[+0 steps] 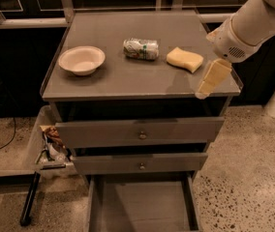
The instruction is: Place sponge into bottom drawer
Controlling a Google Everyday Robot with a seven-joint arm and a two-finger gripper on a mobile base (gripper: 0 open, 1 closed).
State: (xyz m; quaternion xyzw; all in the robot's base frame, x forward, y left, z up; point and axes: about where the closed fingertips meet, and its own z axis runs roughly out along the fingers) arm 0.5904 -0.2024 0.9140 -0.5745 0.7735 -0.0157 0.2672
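The pale yellow sponge [184,59] lies on the right part of the grey cabinet top [123,76], just right of the crushed can [141,49]. The bottom drawer [142,207] is pulled out, a shallow grey tray at the bottom edge of the view. My gripper [210,81] hangs from the white arm at the right, over the cabinet top's front right corner, a little to the right of and in front of the sponge, not touching it.
A pale bowl [82,60] sits on the left of the cabinet top. Two shut drawer fronts with round knobs [142,135] lie above the open drawer. A bin with wrappers [50,146] stands left of the cabinet. Speckled floor lies to the right.
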